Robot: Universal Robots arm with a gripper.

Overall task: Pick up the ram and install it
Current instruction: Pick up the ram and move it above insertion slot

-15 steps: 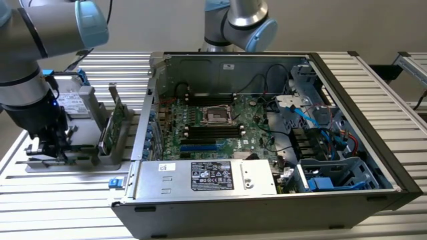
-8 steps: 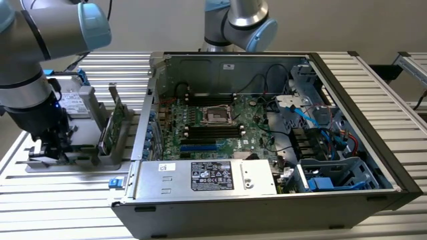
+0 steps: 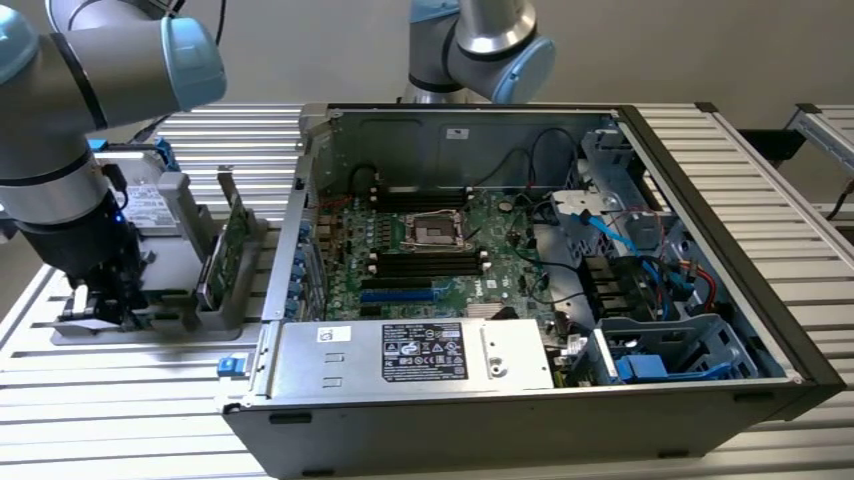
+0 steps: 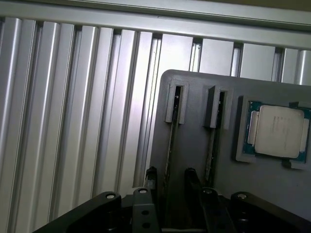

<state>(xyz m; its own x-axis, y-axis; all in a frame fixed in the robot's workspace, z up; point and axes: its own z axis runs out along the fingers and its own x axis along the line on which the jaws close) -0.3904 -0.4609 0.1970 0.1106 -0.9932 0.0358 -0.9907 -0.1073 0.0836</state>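
**Grey holder, open hand astride the ram**

Black fingers of the hand stand wide apart, one on each side of the ram, gripping nothing. Whether either touches the stick I cannot tell. The ram stands on edge in a slot of the grey holder, directly between the fingers. It shows as a thin dark strip; chips and label are out of sight. A second slot just beside the hand probably holds another stick, with the silver processor beyond it. In the exterior view the hand hangs low over the ribbed aluminium surface, well apart from the open computer case.
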